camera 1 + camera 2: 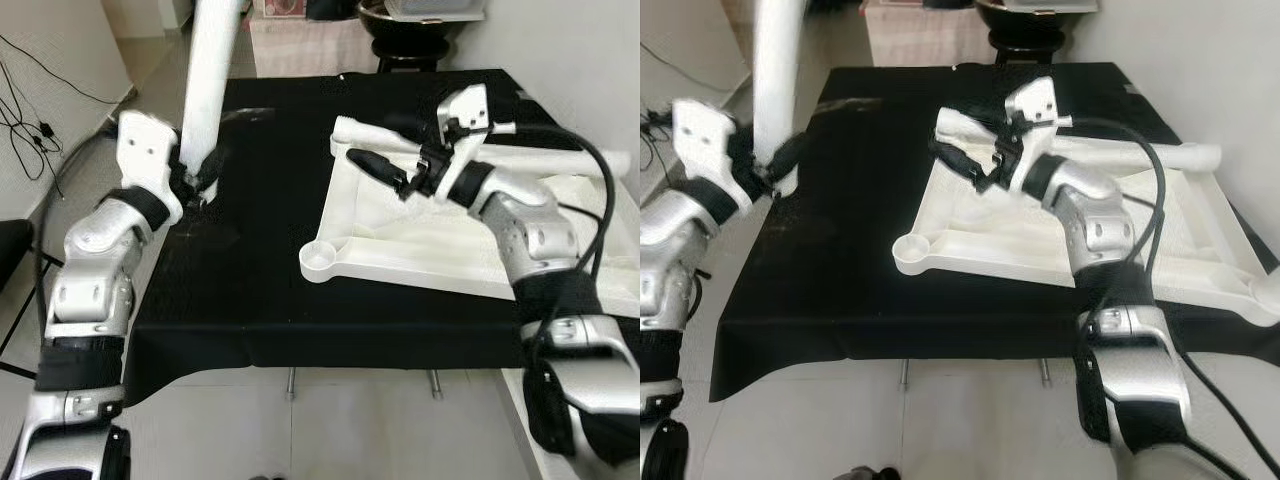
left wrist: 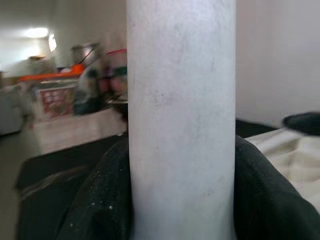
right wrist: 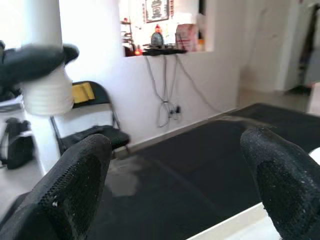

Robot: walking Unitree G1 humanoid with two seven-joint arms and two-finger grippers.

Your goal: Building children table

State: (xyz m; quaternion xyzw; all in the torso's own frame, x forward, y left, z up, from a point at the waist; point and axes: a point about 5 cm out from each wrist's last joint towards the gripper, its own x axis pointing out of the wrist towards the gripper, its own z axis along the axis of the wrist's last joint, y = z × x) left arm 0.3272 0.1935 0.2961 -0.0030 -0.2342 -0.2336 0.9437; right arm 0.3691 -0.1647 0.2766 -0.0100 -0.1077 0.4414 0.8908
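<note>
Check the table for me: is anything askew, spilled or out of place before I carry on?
Nothing looks damaged. The white table frame lies upside down on the black cloth, normal for assembly. A faint dusty smudge marks the cloth near the white leg, which the left end effector grips upright. The right end effector hovers open over the frame.

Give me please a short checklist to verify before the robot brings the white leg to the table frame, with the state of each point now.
1. Left gripper shut on the white leg: ok, both fingers press its sides in the left wrist view.
2. Leg upright: ok, its lower end near the black cloth.
3. Right gripper empty and open: ok, fingers spread above the table frame.
4. Frame lies flat on the cloth: ok.
5. Corner socket free: ok, nothing sits in it.
6. Leg's end is whole and fits the socket: cannot tell.
</note>
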